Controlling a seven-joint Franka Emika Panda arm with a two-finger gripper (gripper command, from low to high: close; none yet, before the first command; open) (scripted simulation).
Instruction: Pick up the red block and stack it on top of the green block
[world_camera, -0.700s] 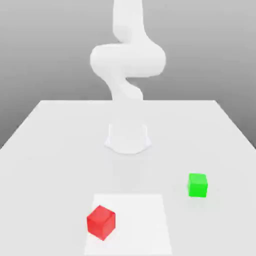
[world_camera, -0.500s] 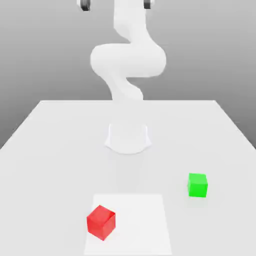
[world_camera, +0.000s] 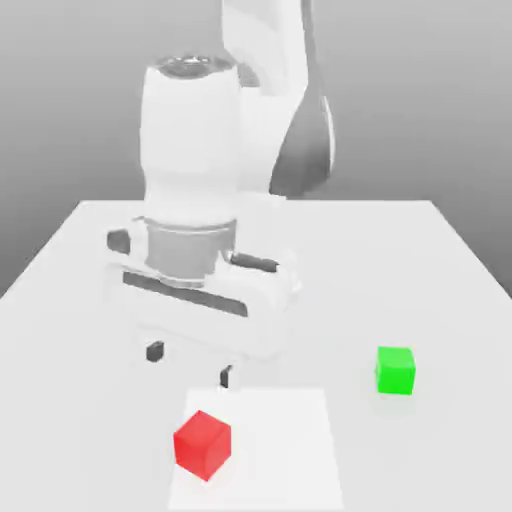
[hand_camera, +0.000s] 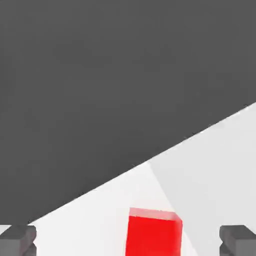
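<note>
The red block (world_camera: 202, 444) sits near the front of the table on a lighter white square patch (world_camera: 285, 440); it shows too in the hand view (hand_camera: 152, 234), between the two dark fingertips (hand_camera: 17, 239). The green block (world_camera: 395, 370) rests on the table toward the exterior view's right, apart from the red one. My gripper (world_camera: 190, 364) hangs open above the table, just behind and above the red block, with nothing between its fingers.
The white arm (world_camera: 265, 90) and its hand fill the middle of the exterior view. The white table (world_camera: 440, 270) ends in a far edge against a grey backdrop, and a side edge runs along each flank.
The hand has swung down from out of view at the top into the middle of the scene, arriving low over the table behind the red block. Neither block has moved.
</note>
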